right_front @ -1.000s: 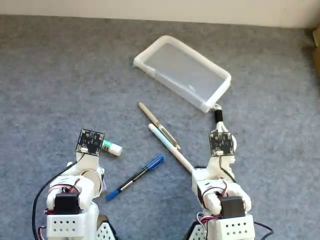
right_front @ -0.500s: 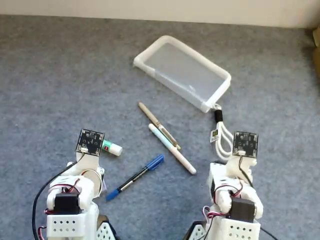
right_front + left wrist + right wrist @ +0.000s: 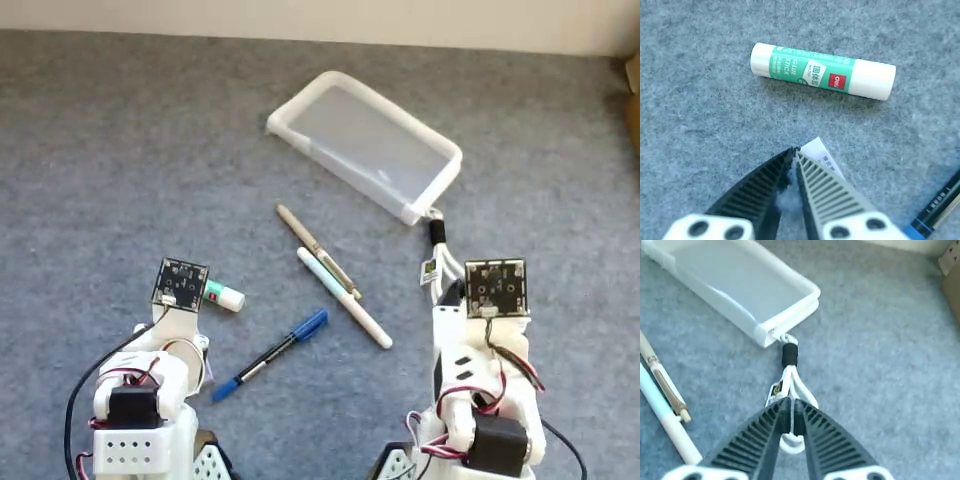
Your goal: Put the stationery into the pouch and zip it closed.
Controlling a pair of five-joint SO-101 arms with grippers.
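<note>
Two jaw pairs, both together. Right gripper [image 3: 791, 402] empty, in the air above white cord loop [image 3: 790, 374] hanging off corner of pouch [image 3: 785, 320]. Pouch flat on grey carpet [image 3: 100, 150], beyond pens. Left gripper [image 3: 794, 151] closed, empty, tips near glue stick [image 3: 822, 77], apart from it. Tan pen [image 3: 318, 252] and white pen [image 3: 345, 298] side by side between arms; blue pen [image 3: 270, 355] nearer left arm.

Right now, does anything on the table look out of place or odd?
Nothing is spilled or damaged. One oddity: the right jaws hover empty above the strap loop trailing from the pouch, not over the pouch itself. The glue stick and pens lie loose on the carpet.
</note>
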